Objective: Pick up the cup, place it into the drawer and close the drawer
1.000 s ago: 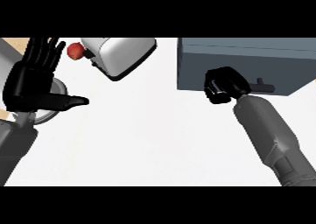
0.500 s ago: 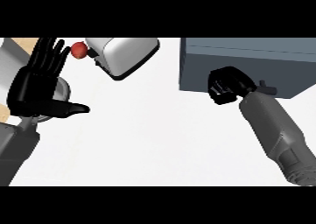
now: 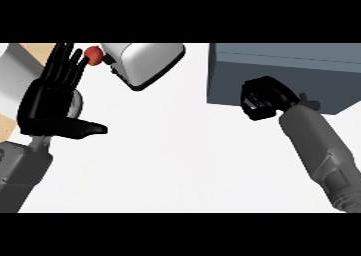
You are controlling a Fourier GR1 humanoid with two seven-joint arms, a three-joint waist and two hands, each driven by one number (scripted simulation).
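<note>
The grey drawer unit (image 3: 301, 67) fills the upper right, and its front face looks flush with the body. My right hand (image 3: 263, 97) rests against that front with its fingers curled; nothing shows inside them. A small dark handle (image 3: 310, 101) pokes out just right of the wrist. No cup shows in this view. At the left, my left hand (image 3: 54, 102) stays upright and open, fingers up and thumb pointing right, holding nothing.
A white and grey appliance (image 3: 146, 62) with a red ball beside it lies tilted at the top centre, close to my left fingertips. A white rounded object (image 3: 7, 67) sits at the far left edge, over a wooden strip (image 3: 0, 122).
My left hand and forearm have shifted slightly to the right. The right hand has stayed at the drawer front, barely moving.
</note>
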